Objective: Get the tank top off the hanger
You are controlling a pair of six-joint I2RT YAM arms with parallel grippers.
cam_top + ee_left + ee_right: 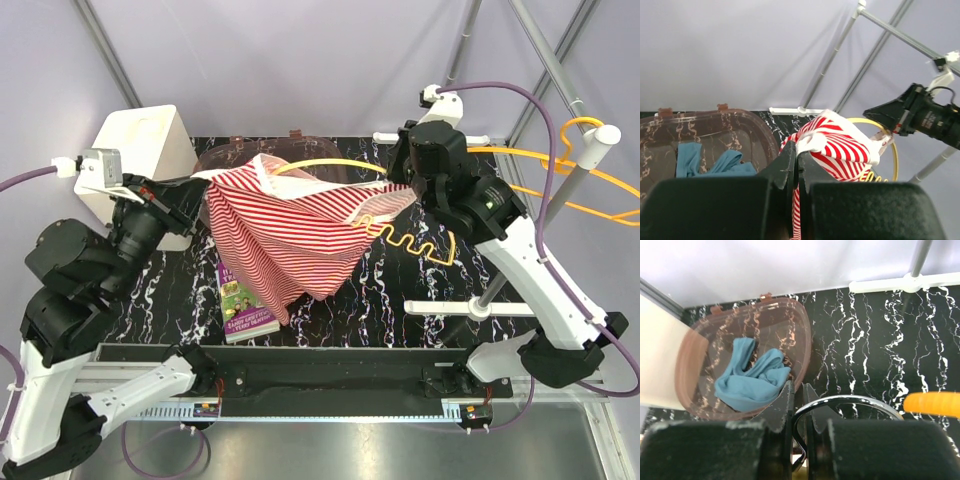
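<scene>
We find the tank top (285,235) held up above the table between the two grippers. Its long axis slants from the hanger (330,163) down toward the near edge. The hanger is held in the air. The left gripper (796,156) is clamped on the top's shoulder edge. The right gripper (799,390) pinches what appears to be the hanger's metal hook (850,401).

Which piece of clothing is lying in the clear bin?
The plain blue one, crumpled inside the bin; the red-and-white striped tank top is on the yellow hanger instead.
</scene>
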